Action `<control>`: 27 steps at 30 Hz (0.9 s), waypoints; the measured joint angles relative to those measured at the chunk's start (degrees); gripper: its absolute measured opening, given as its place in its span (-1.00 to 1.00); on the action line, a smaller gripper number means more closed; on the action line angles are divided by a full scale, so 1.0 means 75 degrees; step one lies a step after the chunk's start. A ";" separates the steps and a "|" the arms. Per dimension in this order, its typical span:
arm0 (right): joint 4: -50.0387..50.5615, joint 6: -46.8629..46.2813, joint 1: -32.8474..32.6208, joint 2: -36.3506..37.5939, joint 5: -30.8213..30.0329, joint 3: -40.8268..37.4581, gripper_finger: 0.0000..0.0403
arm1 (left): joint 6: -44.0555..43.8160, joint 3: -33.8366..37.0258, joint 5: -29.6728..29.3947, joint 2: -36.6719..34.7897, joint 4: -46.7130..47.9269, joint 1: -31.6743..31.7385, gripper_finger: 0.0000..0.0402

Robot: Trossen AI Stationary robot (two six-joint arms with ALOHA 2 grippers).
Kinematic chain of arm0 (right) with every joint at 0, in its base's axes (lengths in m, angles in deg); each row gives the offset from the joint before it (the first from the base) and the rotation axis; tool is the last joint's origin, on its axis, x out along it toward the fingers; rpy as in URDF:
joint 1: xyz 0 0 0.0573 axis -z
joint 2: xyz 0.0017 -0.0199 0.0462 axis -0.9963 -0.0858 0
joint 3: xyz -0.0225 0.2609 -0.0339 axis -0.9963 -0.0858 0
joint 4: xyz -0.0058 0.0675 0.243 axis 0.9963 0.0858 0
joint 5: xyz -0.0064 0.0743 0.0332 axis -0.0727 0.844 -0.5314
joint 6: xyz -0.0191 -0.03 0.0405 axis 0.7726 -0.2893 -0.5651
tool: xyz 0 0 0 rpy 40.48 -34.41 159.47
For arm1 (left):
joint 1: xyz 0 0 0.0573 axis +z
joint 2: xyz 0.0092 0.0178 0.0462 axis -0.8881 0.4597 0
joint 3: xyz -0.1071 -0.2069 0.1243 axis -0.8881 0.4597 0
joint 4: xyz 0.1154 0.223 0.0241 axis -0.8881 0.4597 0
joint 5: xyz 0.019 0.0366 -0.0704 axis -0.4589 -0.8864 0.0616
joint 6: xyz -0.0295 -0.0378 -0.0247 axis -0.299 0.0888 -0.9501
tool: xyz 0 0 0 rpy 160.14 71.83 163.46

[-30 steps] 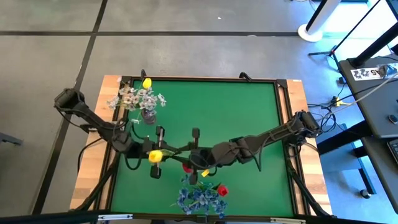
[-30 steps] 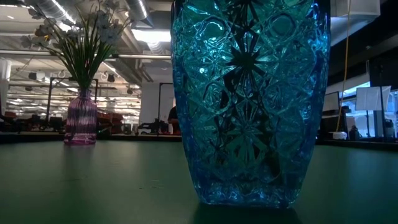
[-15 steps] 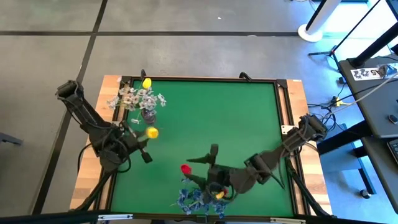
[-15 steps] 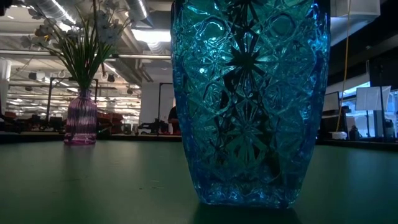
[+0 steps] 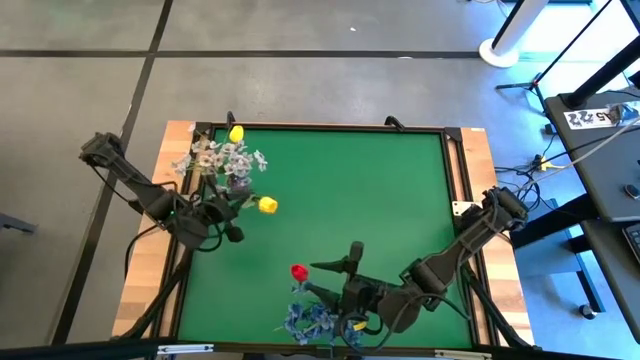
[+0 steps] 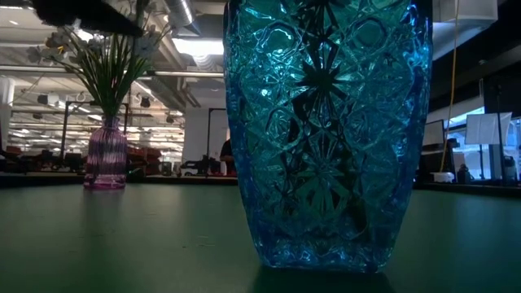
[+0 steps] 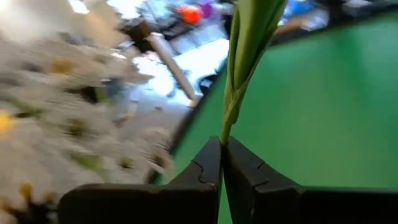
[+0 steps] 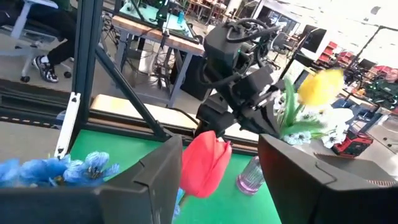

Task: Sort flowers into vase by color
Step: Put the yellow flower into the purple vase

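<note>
My left gripper [image 5: 238,207] is shut on a yellow tulip [image 5: 268,205], just near of the pink vase [image 6: 106,155]. That vase holds white sprays [image 5: 222,158] and another yellow tulip [image 5: 236,133]. My right gripper [image 5: 325,276] is open by the near edge, its fingers standing on either side of a red tulip [image 8: 205,165]. This tulip rises from the blue vase [image 6: 326,130] together with the blue bunch [image 5: 315,320]. I cannot tell whether a finger brushes the tulip. My left gripper pinches the yellow tulip's thin green stalk [image 7: 222,134] between its two fingers, below the leaves. The stalk runs on from the fingertips, along the way they point. The tulip is lifted clear of the table, lying about level with its bloom toward the table's right.
Raised black rails [image 5: 470,180] frame the green mat. The mat's centre and far right [image 5: 380,180] lie bare. Beyond the table are desks, cables and a person's legs [image 8: 43,62].
My left gripper has carried the yellow tulip toward the far edge, up beside the pink vase, and has rolled its wrist; the bloom now points toward the table's right. My right gripper has swung from the table's middle toward the near edge. The red tulip stays in place.
</note>
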 joint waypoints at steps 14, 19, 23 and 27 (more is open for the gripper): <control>-0.0024 0.0006 0.0020 0.0000 -0.0338 0.0000 0.04 | -0.0149 -0.0775 0.0908 -0.1163 0.2987 0.0063 -0.98; -0.0021 0.0008 0.0020 0.0000 -0.0338 0.0000 0.04 | -0.0385 -0.0784 0.0916 -0.1144 0.3607 0.0064 -0.98; -0.0021 0.0011 0.0020 0.0000 -0.0338 0.0000 0.04 | -0.0376 -0.0784 0.0783 -0.1145 0.3437 0.0063 -0.98; -0.0021 0.0011 0.0020 0.0000 -0.0337 0.0000 0.04 | -0.0099 -0.0840 0.0672 -0.1142 0.3374 0.0063 -0.98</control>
